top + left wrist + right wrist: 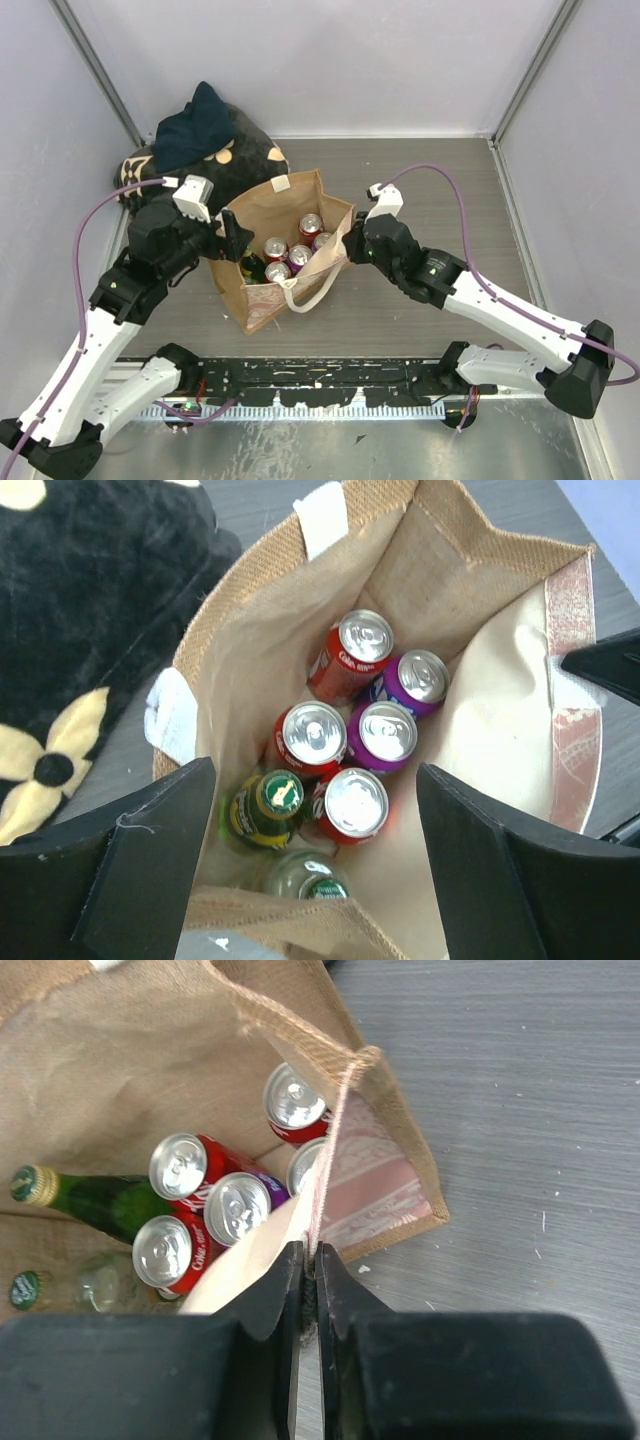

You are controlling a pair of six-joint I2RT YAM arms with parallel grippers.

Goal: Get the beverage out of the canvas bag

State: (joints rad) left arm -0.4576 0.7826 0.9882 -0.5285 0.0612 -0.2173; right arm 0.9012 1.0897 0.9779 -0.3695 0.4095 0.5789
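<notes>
The tan canvas bag (pixel 268 208) stands open on the table, also in the left wrist view (pixel 250 610) and right wrist view (pixel 130 1050). Inside stand several red and purple cans (pixel 299 256) and a green bottle (pixel 252 266). In the left wrist view a red can (pixel 352 802), a purple can (pixel 385 730), the green bottle (pixel 265 800) and a clear bottle (pixel 305 880) show. My left gripper (pixel 232 240) (pixel 315 820) is open and empty just above the bag's left rim. My right gripper (pixel 350 243) (pixel 311 1255) is shut on the bag's right rim.
A black cushion with tan flower marks (pixel 210 150) (pixel 80 630) lies right behind the bag at the back left corner. The bag's cream handle (pixel 315 290) hangs down its front. Grey walls close in three sides. A black rail (pixel 320 385) runs along the near edge.
</notes>
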